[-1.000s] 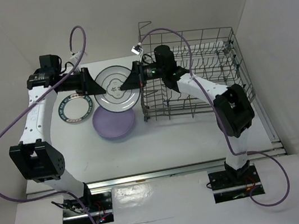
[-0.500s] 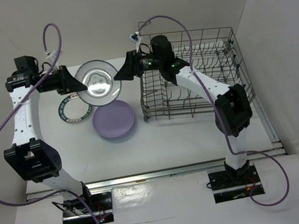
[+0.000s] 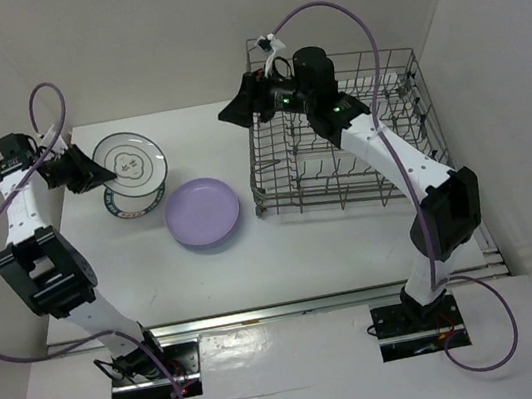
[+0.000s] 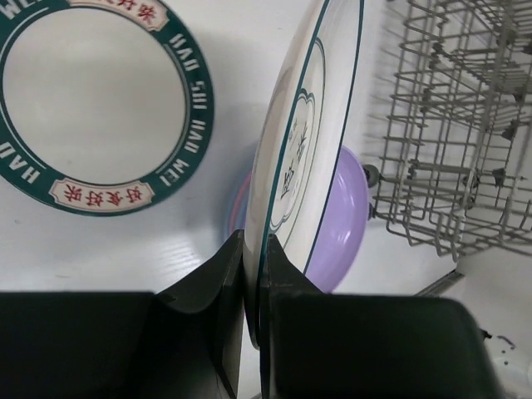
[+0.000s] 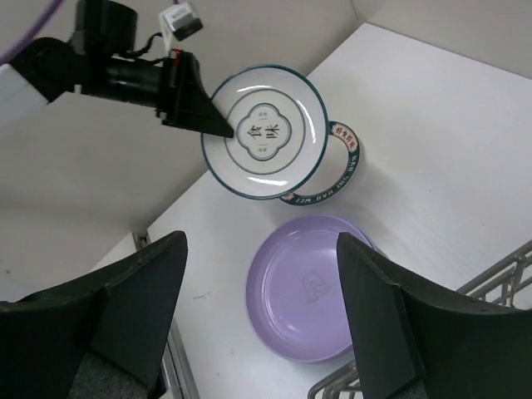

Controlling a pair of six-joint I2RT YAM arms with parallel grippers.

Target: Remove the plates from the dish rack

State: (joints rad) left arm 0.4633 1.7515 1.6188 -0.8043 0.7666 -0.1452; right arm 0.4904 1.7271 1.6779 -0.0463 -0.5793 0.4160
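My left gripper point(image 4: 252, 249) is clamped on the white plate point(image 4: 312, 125), far left. My right gripper point(image 5: 262, 241) has fingers wide apart beside the dish rack point(image 3: 346, 192).

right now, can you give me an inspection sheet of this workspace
surface: white table
job's things: dish rack at right, no plates seen in it; lilac plate flat; lettered plate flat; held plate tilted partly over it
clutter: nothing seen
grippers: left gripper jaws shut on held plate's rim; right gripper jaws open, near rack's rear corner
cables: purple cables loop off both arms
surroundings: white walls
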